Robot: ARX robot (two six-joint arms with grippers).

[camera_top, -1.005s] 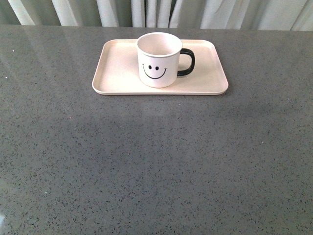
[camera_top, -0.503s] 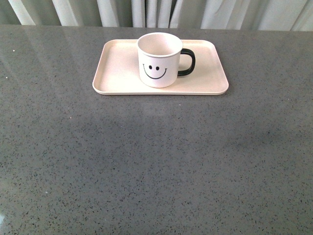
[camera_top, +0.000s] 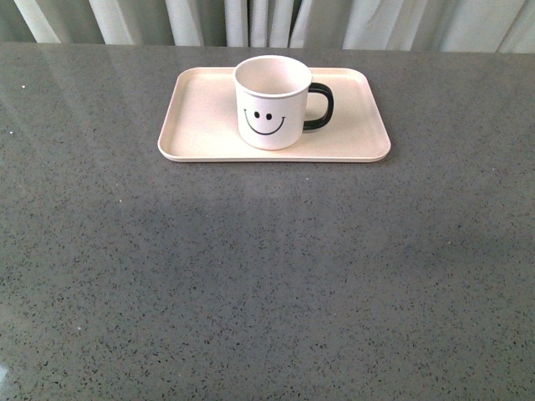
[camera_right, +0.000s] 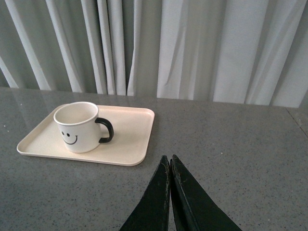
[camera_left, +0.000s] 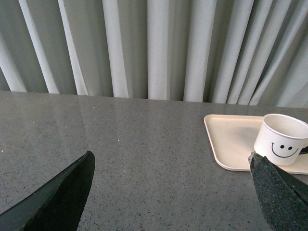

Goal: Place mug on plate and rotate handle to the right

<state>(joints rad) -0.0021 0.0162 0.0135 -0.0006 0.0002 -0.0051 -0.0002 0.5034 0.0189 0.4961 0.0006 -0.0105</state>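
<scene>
The mug point(camera_top: 272, 102) is standing upright on the plate point(camera_top: 201, 125), near its middle, and the handle point(camera_top: 319, 107) is already pointing to the right. The left claw point(camera_left: 173, 192) is hanging with its fingers apart, the right claw point(camera_right: 170, 174) with its 2 fingers together, both well apart from the mug above the desk point(camera_top: 267, 276). Little is remaining; I judge that a careless arm sweep could be knocking the mug or turning its handle away.
</scene>
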